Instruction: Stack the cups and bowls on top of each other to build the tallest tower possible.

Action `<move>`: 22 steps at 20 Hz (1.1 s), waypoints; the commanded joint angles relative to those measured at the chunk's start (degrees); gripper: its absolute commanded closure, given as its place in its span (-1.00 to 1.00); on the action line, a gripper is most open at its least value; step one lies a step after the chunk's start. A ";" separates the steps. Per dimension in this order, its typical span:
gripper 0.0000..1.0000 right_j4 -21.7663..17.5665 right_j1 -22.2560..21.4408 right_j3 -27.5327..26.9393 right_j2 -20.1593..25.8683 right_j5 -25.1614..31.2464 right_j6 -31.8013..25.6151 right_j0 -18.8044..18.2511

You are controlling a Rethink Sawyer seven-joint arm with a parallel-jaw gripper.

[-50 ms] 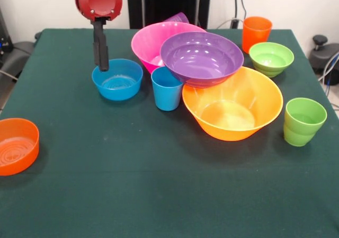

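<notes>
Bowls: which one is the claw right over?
The small blue bowl: the claw hangs at its far rim. The pink, purple, yellow-orange, green and orange bowls all sit well clear of it.

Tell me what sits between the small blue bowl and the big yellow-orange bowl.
In the front view, a sky blue plastic cup stands upright between the small blue bowl and the large yellow-orange bowl.
</notes>
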 commanded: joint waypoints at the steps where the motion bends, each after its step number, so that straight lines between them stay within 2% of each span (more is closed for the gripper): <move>1: -1.00 2.23 6.02 -7.16 -1.18 -1.17 20.08 3.22; 9: -1.00 1.46 11.20 -14.56 -6.27 -6.17 29.13 7.22; 14: -1.00 0.89 12.33 -18.46 -7.54 -10.92 32.32 7.26; 22: -1.00 1.55 18.96 -25.14 -12.62 -13.94 42.26 10.22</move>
